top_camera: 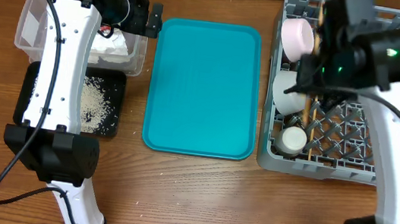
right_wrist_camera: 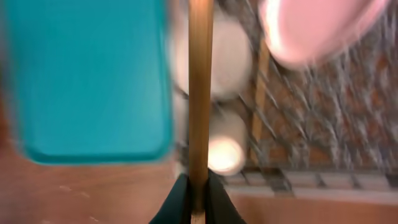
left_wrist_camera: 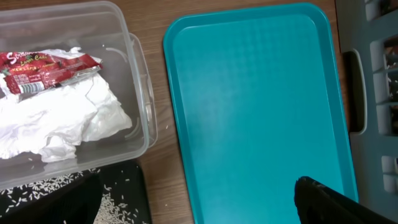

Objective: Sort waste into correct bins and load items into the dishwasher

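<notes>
Rice (top_camera: 95, 103) dots black tray (top_camera: 118, 77); plate (top_camera: 298, 36) seemingly upright in rack (top_camera: 315, 170).

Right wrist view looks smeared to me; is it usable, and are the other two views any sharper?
Right wrist view: blurred throughout; the rack, plate and teal tray are smeared, and only the chopstick in the right gripper reads fairly clearly. Left wrist view: sharp, wrapper print and napkin creases crisp, no glare. Overhead view: sharp except for the blurred right arm, evenly lit, soft shadows.

Red wrapper (left_wrist_camera: 43, 67) lies atop napkin (left_wrist_camera: 68, 118) in clear tub (left_wrist_camera: 140, 93); rice (top_camera: 94, 103) in black tray (top_camera: 117, 85).
</notes>
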